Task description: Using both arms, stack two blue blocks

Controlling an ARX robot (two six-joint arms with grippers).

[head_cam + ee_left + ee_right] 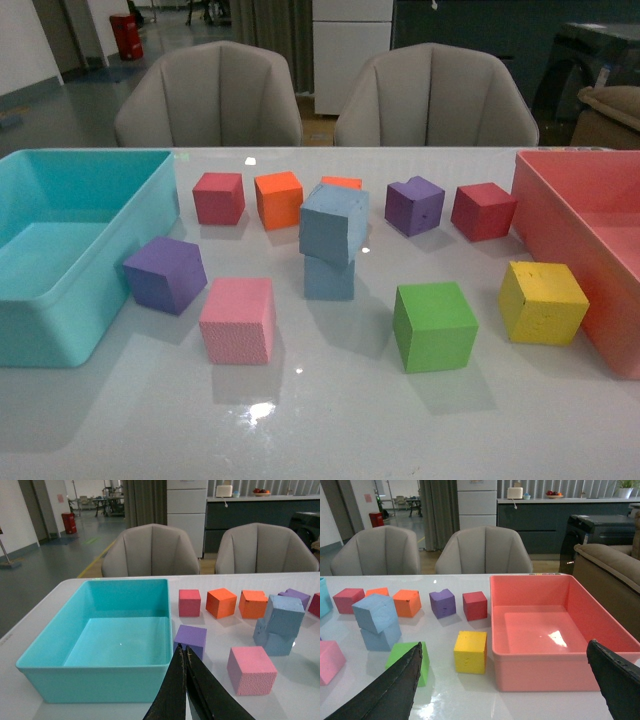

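Observation:
One pale blue block rests tilted and off-centre on top of the other blue block in the middle of the table. The left wrist view shows the same pair, upper block on lower block, and so does the right wrist view, upper on lower. Neither arm appears in the front view. My left gripper is shut with nothing in it, facing the turquoise bin and a purple cube. My right gripper stands wide open and empty, facing the yellow cube and the pink bin.
A turquoise bin stands at the left and a pink bin at the right. Around the stack lie red, orange, purple, pink, green and yellow cubes. Two chairs stand behind the table.

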